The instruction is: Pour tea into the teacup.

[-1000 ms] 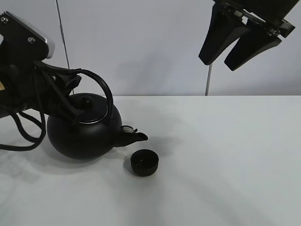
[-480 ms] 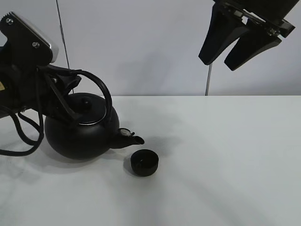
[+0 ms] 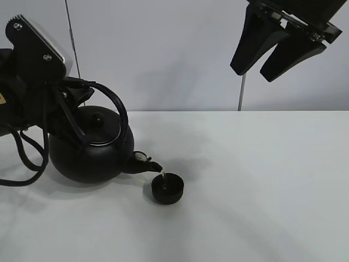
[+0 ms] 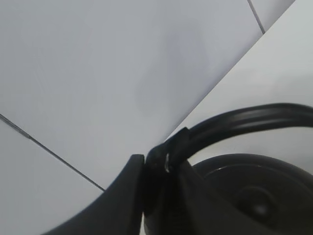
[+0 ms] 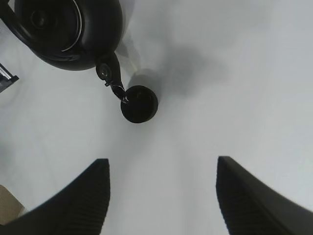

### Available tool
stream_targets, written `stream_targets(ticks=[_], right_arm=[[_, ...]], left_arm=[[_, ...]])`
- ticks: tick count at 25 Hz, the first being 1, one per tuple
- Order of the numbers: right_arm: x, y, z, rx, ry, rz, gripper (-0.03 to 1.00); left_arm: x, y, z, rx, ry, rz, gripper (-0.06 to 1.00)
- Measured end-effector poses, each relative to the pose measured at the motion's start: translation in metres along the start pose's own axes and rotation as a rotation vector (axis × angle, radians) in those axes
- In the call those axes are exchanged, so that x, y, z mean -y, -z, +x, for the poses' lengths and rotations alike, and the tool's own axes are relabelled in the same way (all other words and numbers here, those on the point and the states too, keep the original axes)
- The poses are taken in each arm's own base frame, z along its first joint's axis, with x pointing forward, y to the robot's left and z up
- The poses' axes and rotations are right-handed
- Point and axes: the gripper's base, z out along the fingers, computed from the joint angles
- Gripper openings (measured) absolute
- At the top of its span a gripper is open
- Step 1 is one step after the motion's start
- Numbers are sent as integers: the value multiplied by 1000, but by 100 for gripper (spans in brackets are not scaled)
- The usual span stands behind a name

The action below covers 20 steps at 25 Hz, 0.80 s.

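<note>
A plain pale wall (image 3: 163, 49), crossed by a thin vertical seam or two, backs a bare white table (image 3: 262, 207) whose matte top shows only soft shadows, so there is nothing here to knock or catch. The largest object is the round black kettle (image 3: 90, 155), on the table's left side, a little in from the far edge. It is tipped forward so that its spout (image 3: 148, 164) dips toward the table's middle. The tilt comes from the left gripper (image 4: 155, 166), whose fingers are pinched tight on the arched handle (image 3: 112, 101) near its rear end. A grip that far back seems to let the wrist swing the body down while the lid (image 3: 98, 124) stays seated. The right gripper (image 3: 256, 73) hangs high over the table's far edge with its jaws apart and nothing between them (parked out of the way, by the look of it, though its camera looks down on the pour). The teacup (image 3: 167, 188) stands upright on the left half of the table, just beside the kettle and directly under the spout's tip. It sits close enough that a thin pale thread of tea (image 3: 162, 173) drops straight inside its rim. The pour appears to be under way, but the level inside the black cup cannot be made out.
</note>
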Motion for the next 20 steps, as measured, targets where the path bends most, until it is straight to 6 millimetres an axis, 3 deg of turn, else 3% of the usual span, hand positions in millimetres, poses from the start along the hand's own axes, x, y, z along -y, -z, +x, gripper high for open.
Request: stream_targets(ticks=[20], right_arm=[[1, 0, -2, 21, 0, 10, 43]], left_arm=[[0, 0, 0, -3, 14, -3, 12]])
